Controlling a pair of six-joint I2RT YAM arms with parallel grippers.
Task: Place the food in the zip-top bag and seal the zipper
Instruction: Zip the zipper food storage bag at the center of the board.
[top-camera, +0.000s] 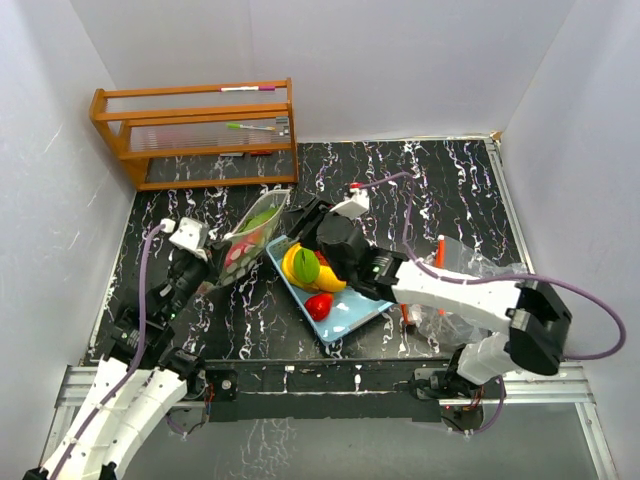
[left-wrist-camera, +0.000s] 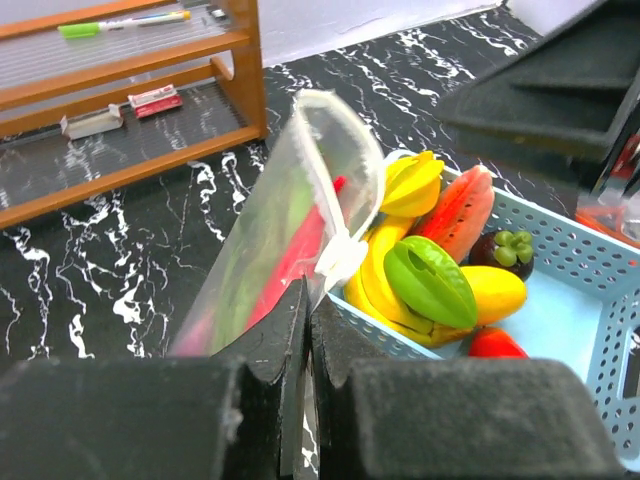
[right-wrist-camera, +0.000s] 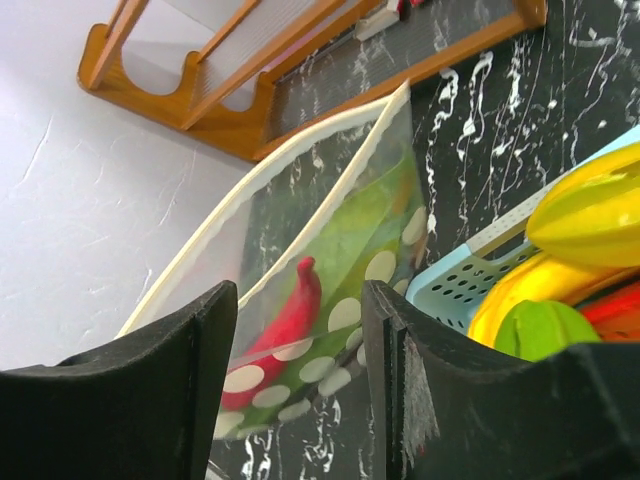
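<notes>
I take the light-blue basket (top-camera: 356, 316) as my marker and read across from the left. Far behind it and to its left a wooden rack (top-camera: 200, 130) stands against the wall, with a green marker (top-camera: 250, 126) on its upper shelf. Left of the basket, the left gripper (left-wrist-camera: 307, 330) has its jaws pressed together on the near edge of the zip-top bag (left-wrist-camera: 290, 210). The bag stands tilted, just beside the basket's left wall, and its mouth faces away from the arms. Through the right wrist camera I see a red chilli (right-wrist-camera: 290, 310) and a green piece (right-wrist-camera: 350, 220) lying inside it, behind the white dots printed on the film. The right gripper (right-wrist-camera: 300, 300) hangs over the basket's far left corner at the bag's mouth. Its jaws are apart with nothing between them, and the bag's zipper strip shows beyond the gap. The rest of the food is in the basket, piled at its far end: yellow bananas (left-wrist-camera: 385, 290), a green piece of fruit (left-wrist-camera: 430, 280) on top of them, a watermelon slice (left-wrist-camera: 460, 210), a purple fruit with a green cap (left-wrist-camera: 505, 250), a yellow mango (left-wrist-camera: 495, 290) and a red piece (left-wrist-camera: 495, 345). Right of the basket lies crumpled clear plastic (top-camera: 475, 270) on the black marbled table (top-camera: 440, 190).
</notes>
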